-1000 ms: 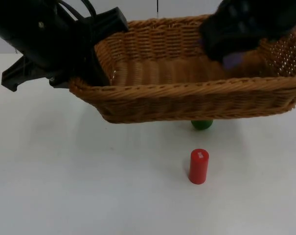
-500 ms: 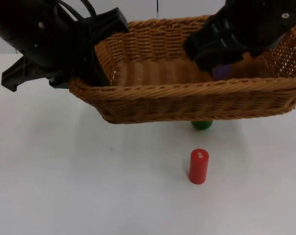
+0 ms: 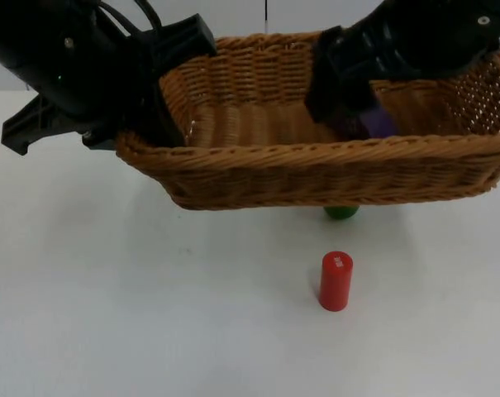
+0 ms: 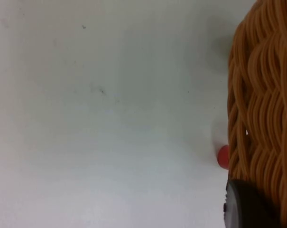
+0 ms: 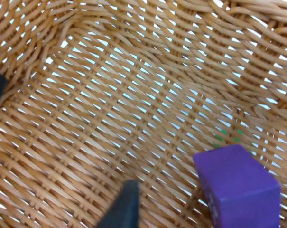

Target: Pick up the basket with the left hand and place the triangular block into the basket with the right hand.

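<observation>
The wicker basket hangs tilted above the table, and my left gripper is shut on its left rim. Its woven wall runs beside the left fingertip. My right gripper reaches down inside the basket and stands open. The purple block lies on the basket floor. In the right wrist view the block sits apart from the black fingertip, with a gap between them.
A red cylinder stands upright on the white table in front of the basket, and the cylinder peeks past the basket wall. A green object is half hidden under the basket's front edge.
The right gripper moved left and lower into the basket with the purple block, then opened. The block now rests on the basket floor. The left arm and basket stayed put.
</observation>
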You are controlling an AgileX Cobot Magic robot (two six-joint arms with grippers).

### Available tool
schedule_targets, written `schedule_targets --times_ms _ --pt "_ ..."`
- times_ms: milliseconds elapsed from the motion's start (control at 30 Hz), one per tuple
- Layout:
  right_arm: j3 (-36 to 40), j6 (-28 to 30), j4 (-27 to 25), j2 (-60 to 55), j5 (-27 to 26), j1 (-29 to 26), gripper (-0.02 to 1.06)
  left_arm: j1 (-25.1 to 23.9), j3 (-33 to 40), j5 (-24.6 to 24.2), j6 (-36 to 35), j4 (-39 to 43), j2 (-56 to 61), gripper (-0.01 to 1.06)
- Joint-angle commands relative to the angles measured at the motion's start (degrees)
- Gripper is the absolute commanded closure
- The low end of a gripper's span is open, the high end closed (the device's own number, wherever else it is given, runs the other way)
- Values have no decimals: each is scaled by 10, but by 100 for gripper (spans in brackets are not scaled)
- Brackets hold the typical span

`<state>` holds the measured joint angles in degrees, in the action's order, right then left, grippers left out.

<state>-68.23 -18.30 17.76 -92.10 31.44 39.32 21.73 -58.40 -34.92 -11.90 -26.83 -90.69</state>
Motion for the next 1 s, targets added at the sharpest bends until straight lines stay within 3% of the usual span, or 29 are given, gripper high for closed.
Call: schedule_targets --times_ms 0,433,733,967 --pt "0 0 9 1 -14 -3 -1 3 -1 14 -6 -10 4 104" --pt "0 -5 21 76 -30 -3 1 3 -1 16 -6 -9 4 104" --pt "0 -95 131 238 -16 -3 1 3 -1 24 -6 -8 4 104" --pt "0 -174 242 376 69 -3 1 3 -1 27 -6 9 -1 104"
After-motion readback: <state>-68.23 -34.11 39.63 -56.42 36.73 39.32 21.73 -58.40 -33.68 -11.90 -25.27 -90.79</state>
